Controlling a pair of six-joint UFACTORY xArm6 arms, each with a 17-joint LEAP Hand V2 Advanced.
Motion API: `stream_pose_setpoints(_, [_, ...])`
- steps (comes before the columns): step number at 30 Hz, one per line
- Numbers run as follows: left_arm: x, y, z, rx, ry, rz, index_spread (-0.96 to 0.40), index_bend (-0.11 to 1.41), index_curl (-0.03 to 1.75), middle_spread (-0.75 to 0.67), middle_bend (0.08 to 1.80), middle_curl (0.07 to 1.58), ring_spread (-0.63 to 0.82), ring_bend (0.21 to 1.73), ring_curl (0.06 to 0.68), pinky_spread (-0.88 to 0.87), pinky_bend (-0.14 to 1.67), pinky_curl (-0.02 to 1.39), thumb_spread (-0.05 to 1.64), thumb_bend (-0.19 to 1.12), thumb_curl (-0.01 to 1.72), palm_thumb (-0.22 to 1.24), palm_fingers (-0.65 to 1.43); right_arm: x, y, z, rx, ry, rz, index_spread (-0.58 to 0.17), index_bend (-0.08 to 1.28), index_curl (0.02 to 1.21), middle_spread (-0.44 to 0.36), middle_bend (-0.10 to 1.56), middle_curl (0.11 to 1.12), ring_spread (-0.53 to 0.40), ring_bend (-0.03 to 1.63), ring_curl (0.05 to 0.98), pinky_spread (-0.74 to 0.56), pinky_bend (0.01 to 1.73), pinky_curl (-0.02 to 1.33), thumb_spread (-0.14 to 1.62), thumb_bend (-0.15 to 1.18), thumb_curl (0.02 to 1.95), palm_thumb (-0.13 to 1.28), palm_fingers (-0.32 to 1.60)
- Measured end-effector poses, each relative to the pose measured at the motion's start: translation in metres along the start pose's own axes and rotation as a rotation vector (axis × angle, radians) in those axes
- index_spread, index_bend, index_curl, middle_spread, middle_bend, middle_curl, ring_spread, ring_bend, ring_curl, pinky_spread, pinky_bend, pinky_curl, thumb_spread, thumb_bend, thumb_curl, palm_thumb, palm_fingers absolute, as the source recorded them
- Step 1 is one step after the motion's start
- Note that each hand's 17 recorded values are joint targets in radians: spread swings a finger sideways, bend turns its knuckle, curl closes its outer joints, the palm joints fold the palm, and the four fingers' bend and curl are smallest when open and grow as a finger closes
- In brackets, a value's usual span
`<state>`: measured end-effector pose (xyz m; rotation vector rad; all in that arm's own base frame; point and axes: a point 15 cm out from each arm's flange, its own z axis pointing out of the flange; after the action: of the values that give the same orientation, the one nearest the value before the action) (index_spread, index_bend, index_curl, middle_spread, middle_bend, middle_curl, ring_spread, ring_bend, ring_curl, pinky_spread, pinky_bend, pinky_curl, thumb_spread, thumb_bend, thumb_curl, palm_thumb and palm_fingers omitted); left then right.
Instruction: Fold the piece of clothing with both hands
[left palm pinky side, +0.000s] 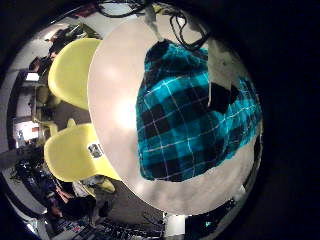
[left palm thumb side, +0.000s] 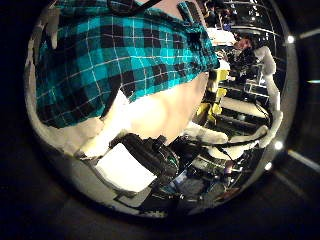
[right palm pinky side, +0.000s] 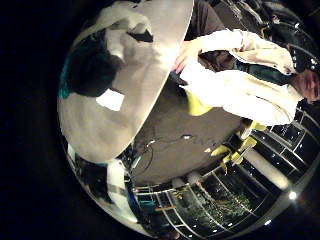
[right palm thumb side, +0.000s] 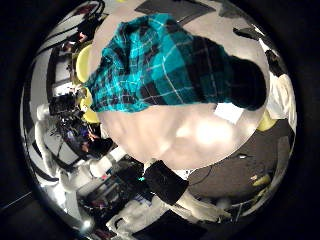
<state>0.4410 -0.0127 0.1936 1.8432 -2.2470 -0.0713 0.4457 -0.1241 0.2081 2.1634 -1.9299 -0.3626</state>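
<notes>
A checked piece of clothing (left palm pinky side: 190, 110) lies bunched and partly spread on a round table (left palm pinky side: 115, 100), covering the half away from the chairs. The left palm looks down on it from well above. A straight finger of the left hand (left palm thumb side: 108, 128) reaches out over the cloth's edge (left palm thumb side: 110, 60) and holds nothing. In the right thumb side palm view the garment (right palm thumb side: 160, 60) fills the far part of the table (right palm thumb side: 190, 135), also from above. Of the right hand (right palm thumb side: 276, 98) a black-tipped finger shows at the bottom of the view. No finger is closed on the cloth.
Two moulded chairs (left palm pinky side: 75, 70) (left palm pinky side: 82, 150) stand against the table's rim. A small pale label (right palm thumb side: 230, 112) lies on the bare tabletop beside the garment, also seen as the label (right palm pinky side: 110, 100). Shelves and clutter surround the table.
</notes>
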Motion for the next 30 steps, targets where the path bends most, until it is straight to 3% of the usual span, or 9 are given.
stream_pose_setpoints(7, [0.003, 0.001, 0.006, -0.010, 0.001, 0.006, -0.05, 0.18, 0.48, -0.02, 0.31, 0.55, -0.13, 0.90, 0.384, -0.30, 0.64, 0.80, 1.19, -0.02, 0.36, 0.55, 0.21, 0.005, -0.012, 0.040, -0.072, 0.011, -0.004, -0.256, 0.17, 0.31, -0.014, 0.42, 0.39, -0.020, 0.83, 0.329, 0.36, 0.73, 0.35, 1.07, -0.02, 0.33, 0.40, 0.09])
stream_pose_setpoints(11, [0.005, 0.001, 0.006, -0.007, 0.013, 0.002, -0.05, 0.18, 0.47, -0.01, 0.30, 0.54, -0.13, 0.88, 0.377, -0.29, 0.62, 0.80, 1.20, -0.02, 0.36, 0.55, 0.21, 0.004, -0.014, 0.047, -0.085, 0.009, -0.009, -0.241, 0.15, 0.30, -0.017, 0.43, 0.38, -0.053, 0.88, 0.334, 0.31, 0.76, 0.34, 1.06, -0.02, 0.33, 0.43, 0.18])
stream_pose_setpoints(14, [0.006, 0.001, 0.007, -0.010, 0.015, 0.002, -0.05, 0.18, 0.46, -0.01, 0.30, 0.53, -0.12, 0.88, 0.372, -0.27, 0.60, 0.79, 1.20, -0.02, 0.36, 0.56, 0.22, 0.000, -0.017, 0.049, -0.089, 0.013, -0.017, -0.234, 0.16, 0.29, -0.049, 0.47, 0.40, -0.137, 1.00, 0.358, 0.18, 0.79, 0.34, 1.06, -0.01, 0.35, 0.49, 0.36])
stream_pose_setpoints(16, [0.008, 0.000, 0.007, -0.009, 0.017, 0.005, -0.05, 0.18, 0.45, -0.01, 0.30, 0.53, -0.12, 0.87, 0.370, -0.26, 0.59, 0.79, 1.20, -0.02, 0.36, 0.56, 0.22, 0.001, -0.020, 0.049, -0.077, 0.017, -0.017, -0.255, 0.15, 0.29, -0.092, 0.55, 0.43, -0.203, 1.11, 0.391, 0.00, 0.93, 0.37, 1.07, 0.01, 0.37, 0.56, 0.63])
stream_pose_setpoints(18, [0.011, 0.000, 0.006, -0.010, 0.013, 0.011, -0.05, 0.18, 0.45, -0.01, 0.30, 0.52, -0.12, 0.87, 0.368, -0.25, 0.59, 0.79, 1.20, -0.02, 0.36, 0.56, 0.23, 0.002, -0.026, 0.046, -0.046, 0.027, -0.017, -0.314, 0.24, 0.31, -0.129, 0.67, 0.48, -0.233, 1.15, 0.403, -0.15, 0.99, 0.37, 1.08, 0.04, 0.39, 0.66, 0.96])
stream_pose_setpoints(20, [0.012, 0.002, 0.007, -0.011, 0.011, 0.015, -0.05, 0.18, 0.44, -0.01, 0.30, 0.52, -0.12, 0.86, 0.364, -0.25, 0.58, 0.79, 1.20, -0.02, 0.36, 0.55, 0.23, 0.004, -0.031, 0.045, -0.011, 0.038, -0.016, -0.361, 0.40, 0.38, -0.157, 0.82, 0.55, -0.238, 1.16, 0.435, -0.19, 1.06, 0.42, 1.10, 0.09, 0.43, 0.79, 1.21])
stream_pose_setpoints(24, [0.016, 0.015, 0.016, -0.034, 0.020, 0.017, -0.05, 0.19, 0.44, -0.01, 0.29, 0.51, -0.10, 0.85, 0.360, -0.22, 0.53, 0.78, 1.20, -0.02, 0.35, 0.55, 0.22, 0.012, -0.028, 0.038, 0.044, 0.067, -0.009, -0.396, 0.71, 0.56, -0.173, 1.05, 0.67, -0.240, 1.27, 0.524, -0.19, 1.19, 0.53, 1.11, 0.15, 0.50, 0.95, 1.18])
stream_pose_setpoints(30, [0.021, 0.038, 0.037, -0.036, 0.023, 0.013, -0.05, 0.19, 0.43, 0.00, 0.28, 0.50, -0.09, 0.83, 0.349, -0.17, 0.49, 0.76, 1.21, -0.02, 0.35, 0.55, 0.23, 0.044, -0.011, 0.025, 0.075, 0.071, 0.055, -0.402, 0.89, 0.71, -0.177, 1.21, 0.76, -0.256, 1.36, 0.604, -0.18, 1.29, 0.64, 1.10, 0.13, 0.56, 0.98, 1.04])
